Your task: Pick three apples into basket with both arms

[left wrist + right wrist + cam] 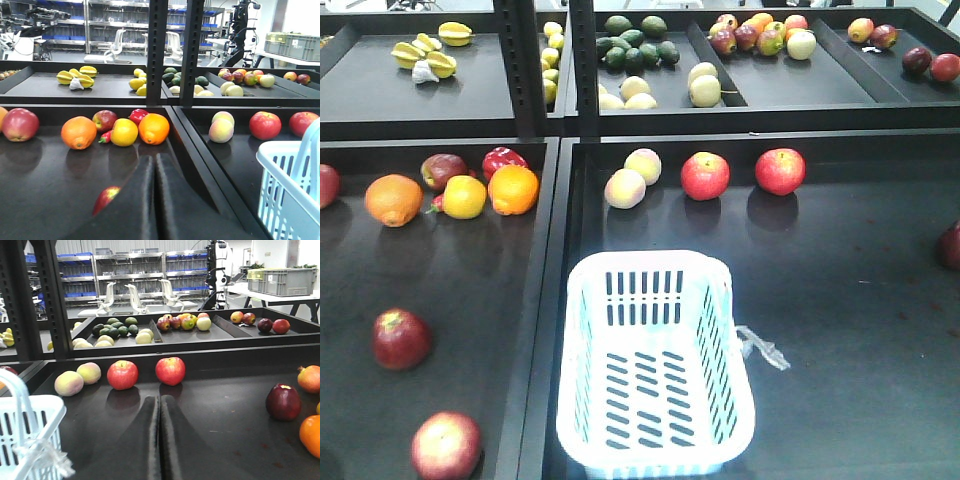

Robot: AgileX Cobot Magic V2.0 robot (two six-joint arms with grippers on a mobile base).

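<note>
Found left claw (153,161) closed, fingers pressed together, gripping nothing. Found right claw (160,400) likewise closed and empty.

Noted half-hidden apple (106,198) just left of the left claw, partly masked by its finger, resting on the tray. Recorded first red apple (122,375) ahead and slightly left of the right claw, second red apple (170,370) almost straight ahead, dark apple (283,401) off to its right.

Located basket (640,262) right of the left claw and left of the right claw, standing upright, with no fruit inside.

Logged matte black tray floor (840,300) with dull reflections under the fruit, and a raised black divider (555,300) between left and right trays. Observed an upper tier of trays (790,90) beyond both claws.

Seen behind: metal shelving (65,37) with blue bins, white office chairs (137,295), grey crate (285,282) on a table.
</note>
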